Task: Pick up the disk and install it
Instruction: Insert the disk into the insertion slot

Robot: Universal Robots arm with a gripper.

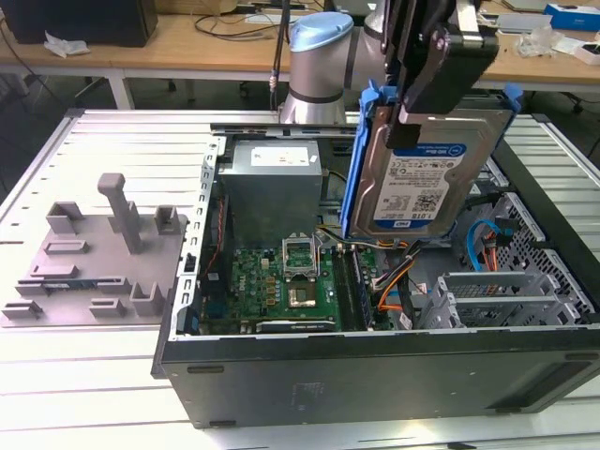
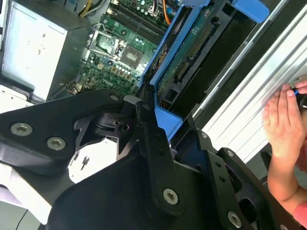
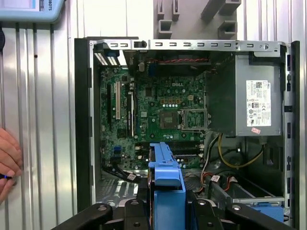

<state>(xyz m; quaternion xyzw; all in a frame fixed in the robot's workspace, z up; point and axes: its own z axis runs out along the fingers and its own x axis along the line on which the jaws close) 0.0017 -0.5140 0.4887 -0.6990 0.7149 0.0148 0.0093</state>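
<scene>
Currently in carry step: black pincer (image 1: 424, 101) closed tight on silver rectangular metal disk (image 1: 422, 183) with blue plastic rails, upright above open black computer case (image 1: 375, 366). Unseated; judged to need bay alignment.

On the disk (image 1: 422, 187), top of label is hidden behind the gripper (image 1: 431, 84) clamping it. You lose the arm (image 1: 319, 66) at the exterior view's upper edge. Hand (image 3: 7, 160) cut off at frame edge, first wrist view.

Disk (image 1: 422, 187): bare silver metal, blue plastic rails (image 1: 353, 178); fixture (image 1: 94, 253) matt grey plastic.
</scene>
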